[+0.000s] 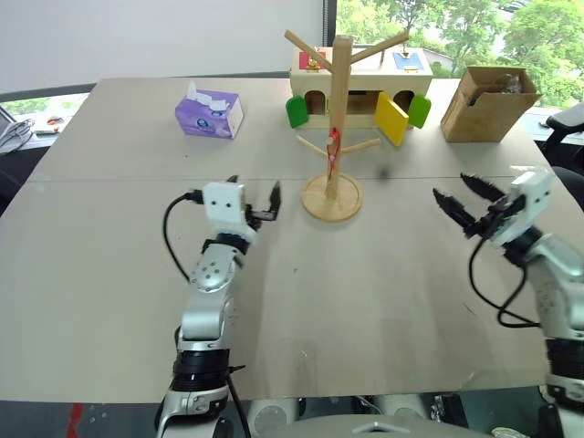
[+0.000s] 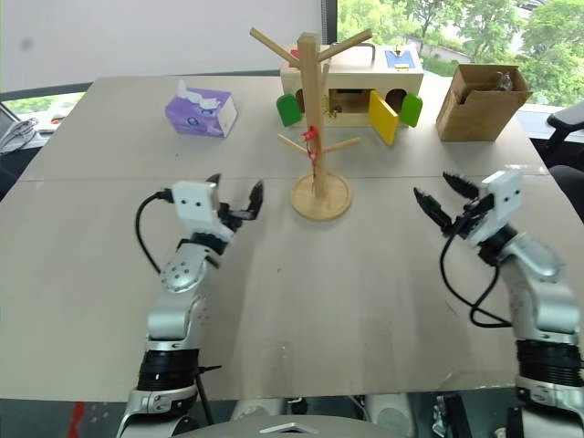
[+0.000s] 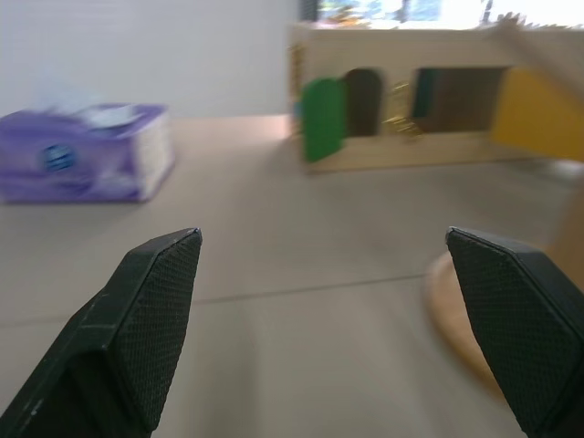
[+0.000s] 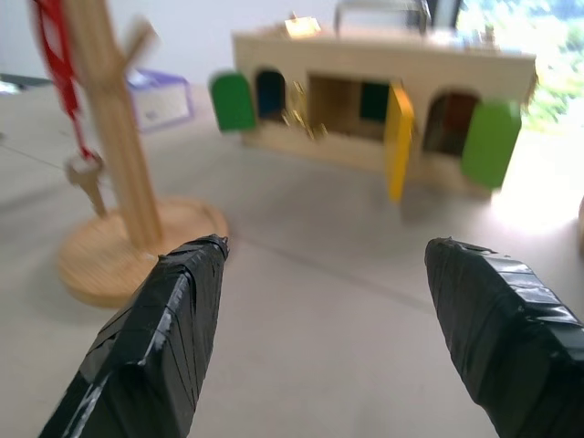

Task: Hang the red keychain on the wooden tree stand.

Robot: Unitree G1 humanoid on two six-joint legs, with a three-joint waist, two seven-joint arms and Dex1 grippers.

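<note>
Both grippers are seen with fingers spread wide and nothing between them: the left gripper is held above the table at about 8 o'clock from the stand's base, the right gripper at about 3 o'clock from it, well apart. On the grey table the largest thing, a wooden toy house with green and yellow flaps hanging open, is set at 12 o'clock, directly behind the stand. A cardboard box is placed at 1 o'clock, just beside the house, and a purple tissue box at 11 o'clock. The wooden tree stand is found upright near the table's middle on its round disc base. The red keychain is seen hanging from a lower peg, close against the pole, its small bronze key dangling beneath the strap, above the base
</note>
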